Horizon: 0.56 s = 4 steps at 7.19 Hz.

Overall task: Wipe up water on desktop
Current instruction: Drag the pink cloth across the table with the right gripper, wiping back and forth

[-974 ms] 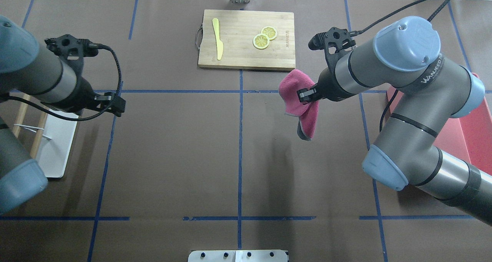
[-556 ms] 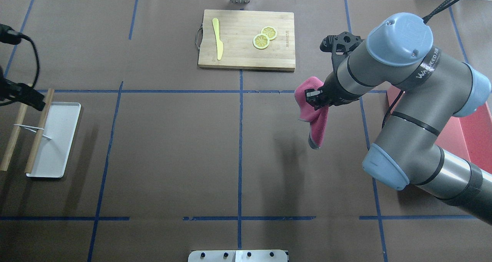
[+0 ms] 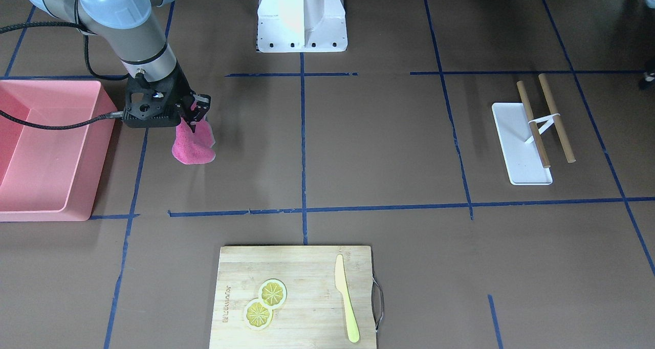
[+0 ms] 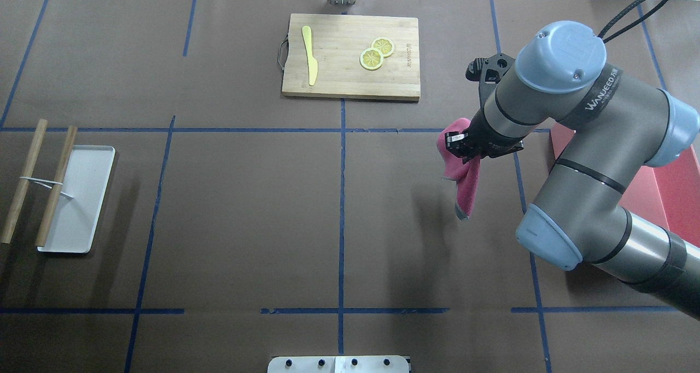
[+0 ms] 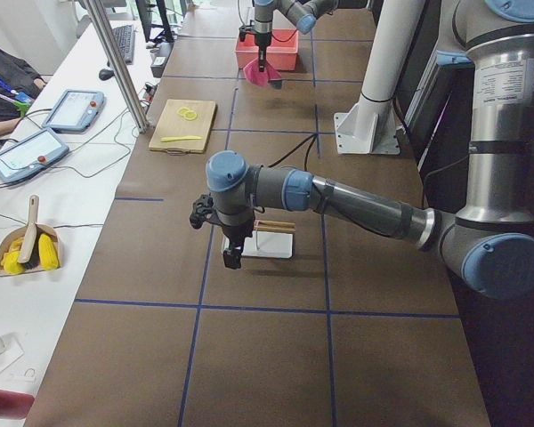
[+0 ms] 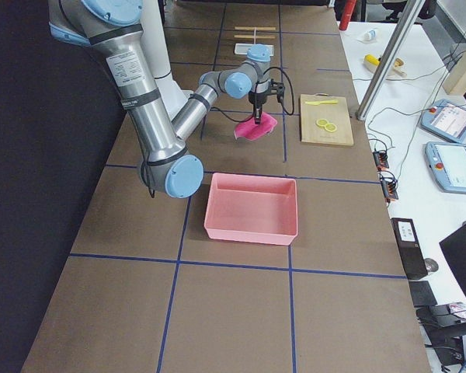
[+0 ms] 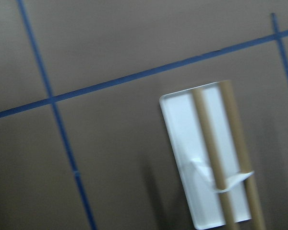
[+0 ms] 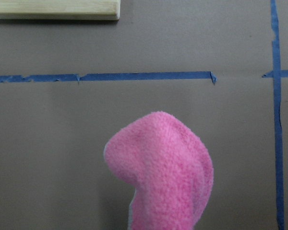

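Observation:
My right gripper (image 4: 462, 146) is shut on a pink cloth (image 4: 466, 182) and holds it above the brown desktop (image 4: 246, 209), so the cloth hangs down. The cloth also shows in the front view (image 3: 193, 147), under the gripper (image 3: 197, 114), and in the right wrist view (image 8: 168, 172). I see no water on the desktop. My left gripper (image 5: 232, 256) shows only in the exterior left view, hovering by the white tray (image 5: 271, 245); it is open.
A bamboo cutting board (image 4: 350, 83) with two lemon slices (image 4: 376, 54) and a yellow knife (image 4: 310, 56) lies at the far middle. A pink bin (image 3: 30, 149) stands at the robot's right. A white tray (image 4: 82, 198) with two wooden sticks (image 4: 54, 184) lies at the left.
My right gripper has moved to the right with the pink cloth, toward the pink bin. My left arm has drawn back to the left, out of the overhead view.

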{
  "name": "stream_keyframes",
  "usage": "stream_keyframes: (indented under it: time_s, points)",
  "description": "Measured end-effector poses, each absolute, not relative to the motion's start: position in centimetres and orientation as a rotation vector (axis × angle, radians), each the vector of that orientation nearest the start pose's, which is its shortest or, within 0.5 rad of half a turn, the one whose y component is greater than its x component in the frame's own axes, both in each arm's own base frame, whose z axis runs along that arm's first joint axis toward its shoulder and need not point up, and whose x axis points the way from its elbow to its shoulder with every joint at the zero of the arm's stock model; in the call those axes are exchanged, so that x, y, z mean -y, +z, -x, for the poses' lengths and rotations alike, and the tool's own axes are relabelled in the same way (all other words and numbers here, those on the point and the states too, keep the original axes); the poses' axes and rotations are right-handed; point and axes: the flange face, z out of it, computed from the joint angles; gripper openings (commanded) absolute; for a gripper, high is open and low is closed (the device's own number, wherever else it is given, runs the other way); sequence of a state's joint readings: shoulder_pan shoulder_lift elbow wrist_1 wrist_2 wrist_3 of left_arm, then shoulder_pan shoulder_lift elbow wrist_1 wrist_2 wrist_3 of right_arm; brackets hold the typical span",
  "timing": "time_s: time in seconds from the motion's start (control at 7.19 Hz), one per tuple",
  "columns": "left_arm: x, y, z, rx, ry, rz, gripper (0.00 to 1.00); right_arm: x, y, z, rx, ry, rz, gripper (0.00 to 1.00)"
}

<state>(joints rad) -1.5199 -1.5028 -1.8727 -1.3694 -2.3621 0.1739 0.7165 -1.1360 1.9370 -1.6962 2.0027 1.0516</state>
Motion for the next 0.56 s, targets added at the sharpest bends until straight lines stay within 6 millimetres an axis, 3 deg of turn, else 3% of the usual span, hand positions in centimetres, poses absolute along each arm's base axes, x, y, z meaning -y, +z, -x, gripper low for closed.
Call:
stream_keyframes:
  time_s: [0.14, 0.56]
  points:
    - [45.1, 57.6, 5.2, -0.794, 0.216, -0.080, 1.00, 44.7, 29.1, 39.0, 0.749, 0.045, -0.039, 0.00]
    - [44.6, 58.7, 5.9, -0.798, 0.207, -0.073, 1.00, 44.0, 35.2, 42.8, 0.646, 0.032, -0.032, 0.00]
